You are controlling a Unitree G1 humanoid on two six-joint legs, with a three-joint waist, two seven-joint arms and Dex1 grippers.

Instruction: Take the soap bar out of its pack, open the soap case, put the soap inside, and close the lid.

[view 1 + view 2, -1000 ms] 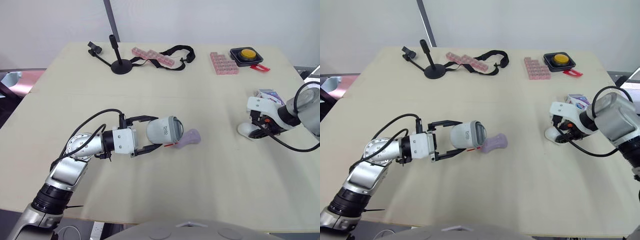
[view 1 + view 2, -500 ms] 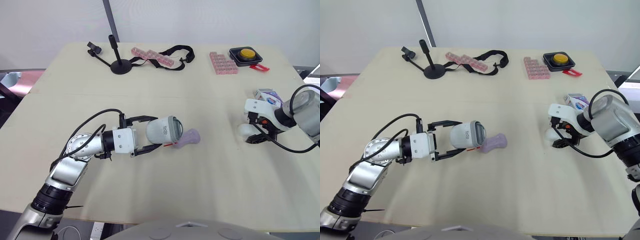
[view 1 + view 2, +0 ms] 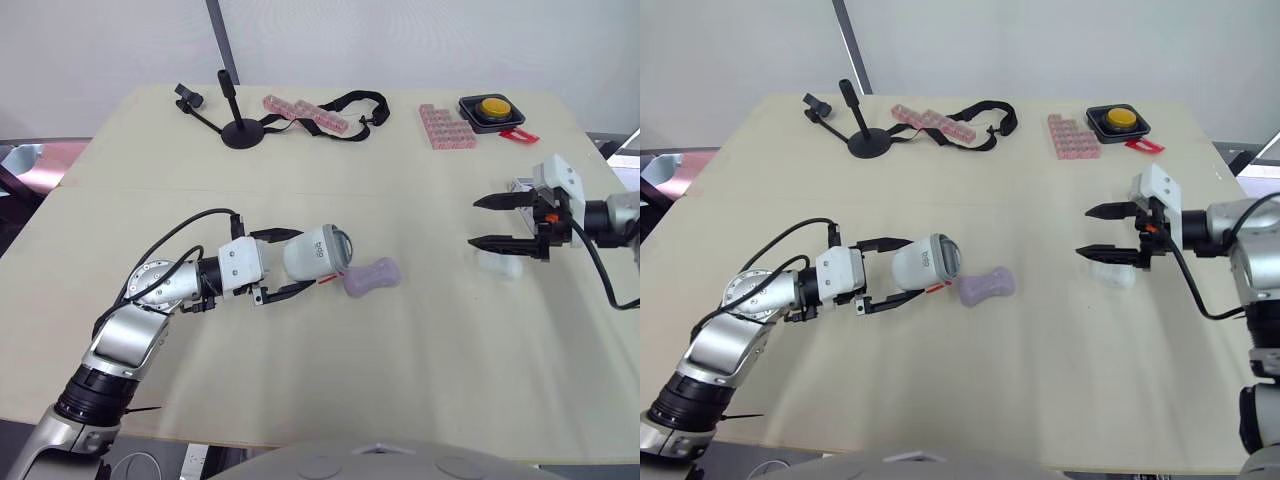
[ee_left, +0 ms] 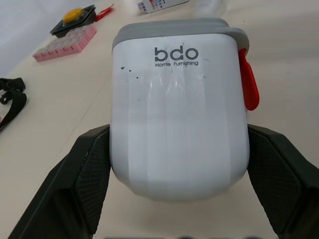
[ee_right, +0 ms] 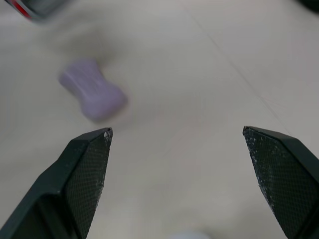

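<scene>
The left gripper (image 3: pixel 303 262) has its jaws tight on the sides of the white soap case (image 4: pixel 179 109) (grey lid on, red latch). The purple soap bar (image 3: pixel 371 275) lies on the table (image 3: pixel 400 380) just beside the lid. The right gripper (image 3: pixel 473 222) hovers with jaws wide, well apart from the soap

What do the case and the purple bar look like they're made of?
Case: likely hard plastic, white and semi-glossy, with printed lettering and faint scuffs; grey lid and red tab look plastic or rubbery. Bar: probably solid soap, matte lilac, rounded and waisted.
</scene>
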